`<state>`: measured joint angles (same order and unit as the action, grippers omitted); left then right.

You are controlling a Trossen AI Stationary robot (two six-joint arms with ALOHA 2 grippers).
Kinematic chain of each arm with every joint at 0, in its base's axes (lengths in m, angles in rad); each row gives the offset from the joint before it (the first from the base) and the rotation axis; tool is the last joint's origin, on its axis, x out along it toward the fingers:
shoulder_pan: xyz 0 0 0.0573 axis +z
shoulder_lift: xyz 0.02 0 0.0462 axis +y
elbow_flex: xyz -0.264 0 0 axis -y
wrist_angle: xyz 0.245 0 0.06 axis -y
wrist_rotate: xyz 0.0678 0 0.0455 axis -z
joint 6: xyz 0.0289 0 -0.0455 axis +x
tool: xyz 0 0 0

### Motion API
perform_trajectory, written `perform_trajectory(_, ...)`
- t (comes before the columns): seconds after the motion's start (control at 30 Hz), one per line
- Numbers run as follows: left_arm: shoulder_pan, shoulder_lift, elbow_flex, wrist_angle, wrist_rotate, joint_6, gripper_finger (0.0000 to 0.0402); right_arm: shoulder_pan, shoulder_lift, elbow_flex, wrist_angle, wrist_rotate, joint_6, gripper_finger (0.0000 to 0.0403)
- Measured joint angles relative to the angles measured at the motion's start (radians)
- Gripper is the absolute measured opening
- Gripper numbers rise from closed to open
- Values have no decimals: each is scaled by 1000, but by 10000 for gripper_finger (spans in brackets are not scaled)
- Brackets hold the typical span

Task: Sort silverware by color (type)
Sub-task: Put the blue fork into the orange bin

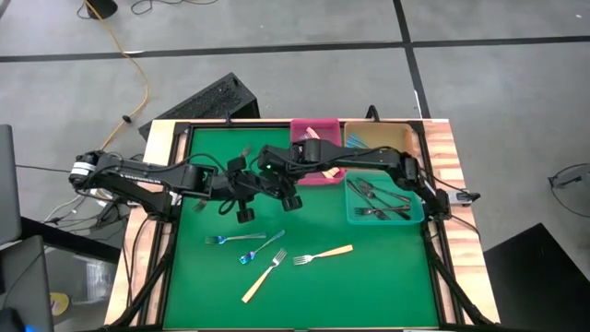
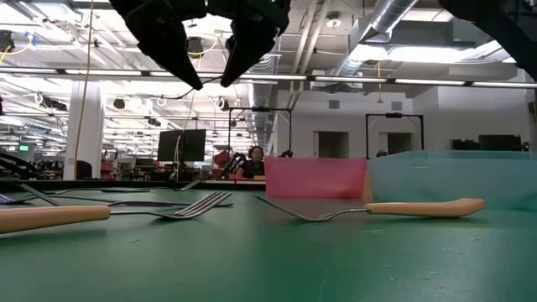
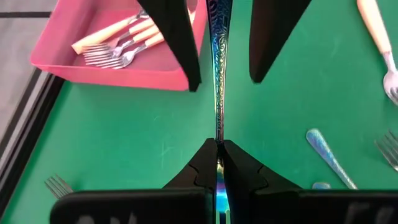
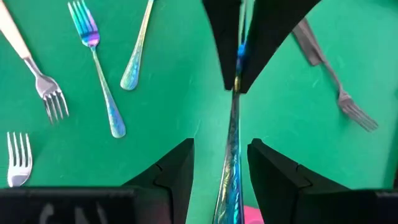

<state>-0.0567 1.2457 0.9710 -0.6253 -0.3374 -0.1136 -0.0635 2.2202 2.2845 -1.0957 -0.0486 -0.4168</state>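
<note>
- left gripper (image 3: 218, 152) is clamped on one end of a blue fork (image 3: 219, 68), held above the green mat (image 1: 387, 286) mid-table.
- right gripper (image 4: 221, 165) faces it, fingers spread on either side of the fork's other end, not pinching it.
- pink bin (image 1: 318, 152) holds tan-handled forks; teal bin (image 1: 417, 214) holds dark forks.
- two tan forks (image 1: 323, 254) and two blue forks (image 1: 221, 239) lie on the mat's near side; one dark fork (image 4: 336, 78) lies apart.
</note>
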Motion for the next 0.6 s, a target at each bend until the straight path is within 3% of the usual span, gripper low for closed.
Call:
perform_trajectory(0.33,0,0,-2,-2,19,-5,0,-6,8,1,12,8,7,163)
perform_trajectory(0.6,0,0,-2,7,19,-4,0,-6,8,1,6,8,3,105)
